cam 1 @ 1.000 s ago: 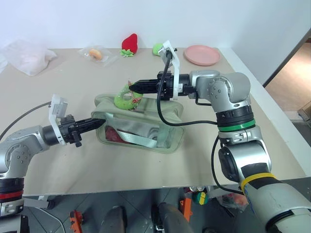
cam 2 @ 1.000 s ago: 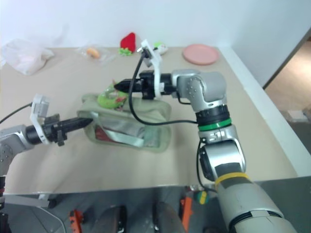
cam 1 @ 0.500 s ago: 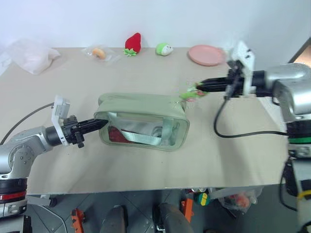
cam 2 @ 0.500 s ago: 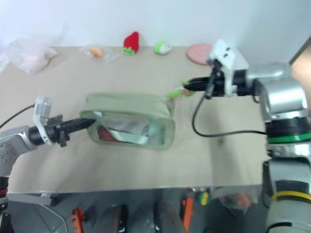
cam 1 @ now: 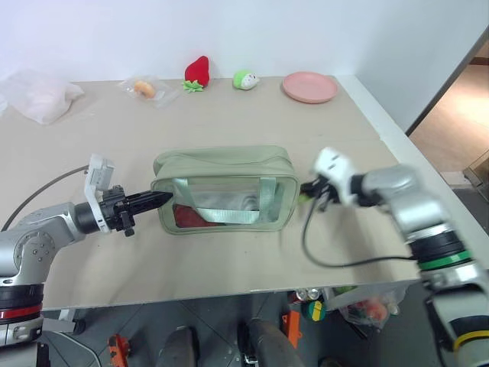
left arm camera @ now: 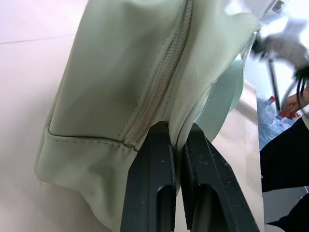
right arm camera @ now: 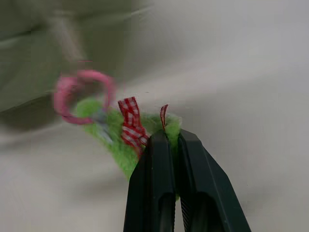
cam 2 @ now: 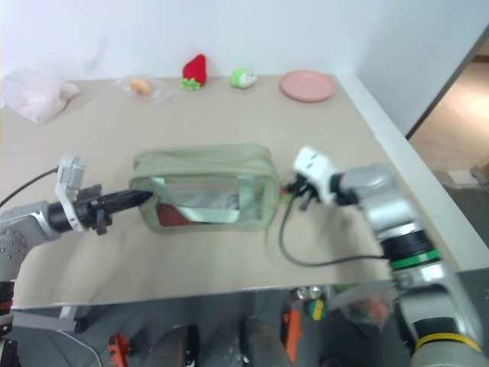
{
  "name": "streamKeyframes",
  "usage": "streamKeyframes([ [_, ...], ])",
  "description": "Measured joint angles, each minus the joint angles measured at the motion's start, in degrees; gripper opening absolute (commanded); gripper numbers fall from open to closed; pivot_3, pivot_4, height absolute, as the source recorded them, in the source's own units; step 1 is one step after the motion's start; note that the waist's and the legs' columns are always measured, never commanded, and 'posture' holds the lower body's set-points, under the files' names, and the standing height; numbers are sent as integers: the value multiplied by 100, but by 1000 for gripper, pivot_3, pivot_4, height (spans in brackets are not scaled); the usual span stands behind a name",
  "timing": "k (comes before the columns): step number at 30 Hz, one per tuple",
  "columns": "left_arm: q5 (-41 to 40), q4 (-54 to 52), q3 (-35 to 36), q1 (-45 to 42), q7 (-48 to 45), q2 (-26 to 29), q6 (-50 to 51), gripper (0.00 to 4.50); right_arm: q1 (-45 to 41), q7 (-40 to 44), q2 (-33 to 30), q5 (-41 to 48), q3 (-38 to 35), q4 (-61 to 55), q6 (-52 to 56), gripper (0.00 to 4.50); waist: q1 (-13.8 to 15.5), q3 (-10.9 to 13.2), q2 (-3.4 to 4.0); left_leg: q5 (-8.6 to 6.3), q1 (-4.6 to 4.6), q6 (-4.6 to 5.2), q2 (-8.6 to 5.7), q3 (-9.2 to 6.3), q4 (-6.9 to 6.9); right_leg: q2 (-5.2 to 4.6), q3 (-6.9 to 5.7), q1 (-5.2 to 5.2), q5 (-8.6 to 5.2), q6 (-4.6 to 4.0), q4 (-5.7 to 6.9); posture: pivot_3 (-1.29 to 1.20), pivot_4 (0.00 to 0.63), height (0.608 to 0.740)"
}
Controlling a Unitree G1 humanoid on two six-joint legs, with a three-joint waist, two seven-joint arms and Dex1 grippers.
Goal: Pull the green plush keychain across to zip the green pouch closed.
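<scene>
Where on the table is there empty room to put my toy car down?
Bare tabletop lies between the green pouch and the back row: the strawberry plush, the green-and-white plush toy and the pink plate. The near edge in front of the pouch is free too. It is crowded at both pouch ends, where the claws work.

Beige table against a plain white wall

The table [cam 1: 229,115] has a pale, matte top with a white edge along its right side. Behind it rises the white wall [cam 1: 306,30], evenly lit. At right, a tan floor [cam 1: 458,130] shows past a dark door frame; grey floor lies below the table's front edge.
</scene>
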Motion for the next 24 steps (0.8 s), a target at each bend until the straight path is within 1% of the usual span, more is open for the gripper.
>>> streamKeyframes([
  [3, -23, 32, 105, -8, 80, 50, 105, 0, -3, -61, 62, -65, 7, -215, 116, 38, 20, -2, -3, 2, -3, -3, -4, 1, 4, -8, -7, 5, 0, 0, -1, 0, 150, 740],
  [7, -69, 33, 105, -52, 248, 50, 233, 0, -32, 9, -126, -172, 3, -234, 28, 38, 28, -2, -4, 3, -6, 3, -18, 2, 6, -19, -3, 6, 2, 4, -5, 0, 150, 740],
  [10, -63, 52, 106, -118, 446, 24, 266, 0, -168, -25, -151, -106, -189, -93, 28, 1069, 30, -2, -4, 4, -6, 6, -19, 1, 7, -20, 0, 6, 5, 8, -6, 0, 150, 740],
  [12, -62, 53, 112, -135, 526, 16, 267, 0, -318, -24, -125, 153, -558, -33, 157, 1740, 28, -2, -4, 4, -5, 6, -16, 1, 6, -17, -1, 6, 6, 8, -6, 0, 150, 740],
  [14, -65, 65, 112, -141, 555, 10, 275, 778, -448, 81, -45, 592, -990, -47, 376, 2391, 29, -2, -4, 4, -5, 6, -13, 1, 6, -12, -8, 8, 6, 8, -6, 0, 150, 740],
  [16, -103, 123, 115, -219, 651, -15, 314, 1397, -505, 251, -39, 1043, -1362, -117, 578, 3070, 33, -2, -4, 5, -6, 6, -11, -2, 4, -10, -13, 9, 6, 7, -6, 0, 150, 740],
  [17, -115, 136, 126, -253, 675, -15, 357, 1792, -507, 321, -64, 1163, -1458, -136, 622, 3495, 33, -2, -4, 5, -7, 6, -11, -4, 5, -11, -14, 10, 6, 7, -6, 0, 150, 740],
  [20, -243, 137, 236, -293, 701, 4, 429, 2769, -413, 575, -207, 1680, -1862, -199, 951, 4451, 34, -2, -4, 5, -11, 7, -15, -1, 5, -18, -11, 10, 6, 8, -11, 0, 150, 740],
  [21, -250, 91, 282, -291, 697, 75, 401, 3141, -218, 769, -350, 1995, -2107, -344, 1064, 4487, 42, -2, -4, 4, -19, 8, -16, -3, 5, -20, -15, 9, 6, 8, -18, 0, 150, 740],
  [22, -243, 91, 312, -291, 702, 108, 394, 3385, -182, 830, -386, 2075, -2168, -366, 1100, 4487, 42, -2, -4, 2, -19, 11, -16, -2, 5, -21, -14, 9, 6, 8, -20, 0, 150, 740],
  [23, -154, 35, 321, -289, 744, 196, 321, 3797, -63, 920, -457, 2307, -2334, -488, 1221, 4487, 42, -2, -4, 1, -19, 12, -16, -2, 5, -22, -11, 8, 6, 8, -21, 0, 150, 740],
  [24, -91, -37, 341, -235, 737, 339, 266, 3797, 87, 1026, -544, 2537, -2490, -649, 1349, 4487, 42, -2, -4, 0, -21, 13, -16, -2, 4, -21, -12, 9, 5, 9, -24, 0, 150, 740],
])
